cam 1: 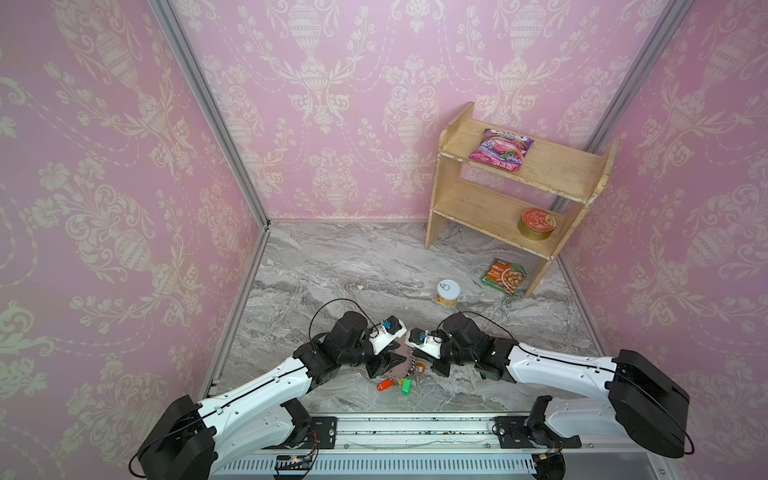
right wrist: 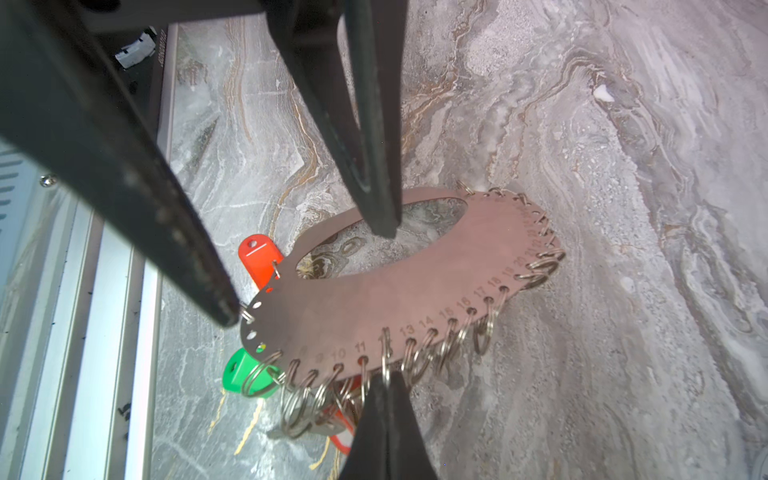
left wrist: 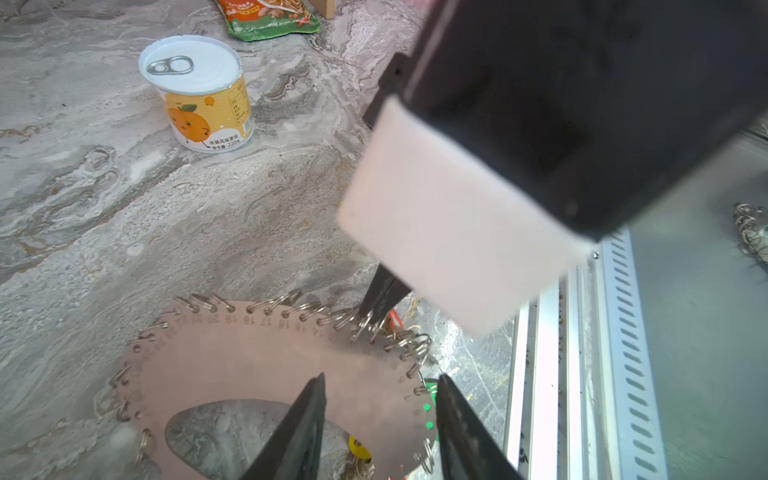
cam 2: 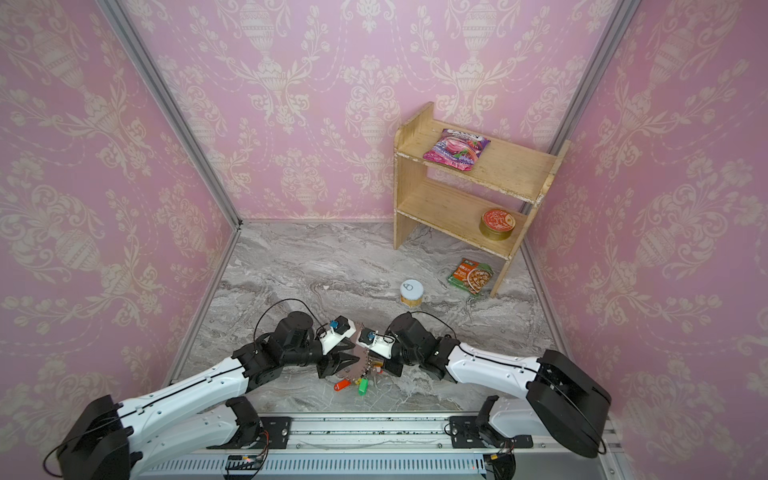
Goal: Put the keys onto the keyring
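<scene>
The keyring (right wrist: pixel 415 291) is a flat metal plate with a large oval hole, numbered holes and several small split rings along its edge. It is held above the marble floor between both arms (cam 1: pixel 401 359) (cam 2: pixel 357 362). Red (right wrist: pixel 257 257) and green (right wrist: pixel 239 372) tags hang from it. My left gripper (left wrist: pixel 380 378) is open and is in front of the plate. My right gripper (right wrist: pixel 388 376) is shut on one small split ring at the plate's rim. The keys are hidden.
An orange-labelled can (cam 1: pixel 448 292) stands further back, with a green food packet (cam 1: pixel 504 276) beside a wooden shelf (cam 1: pixel 457 208). The shelf holds a pink packet (cam 1: pixel 500 148) and a red tin (cam 1: pixel 536 223). An aluminium rail (cam 1: pixel 415 428) runs along the front edge.
</scene>
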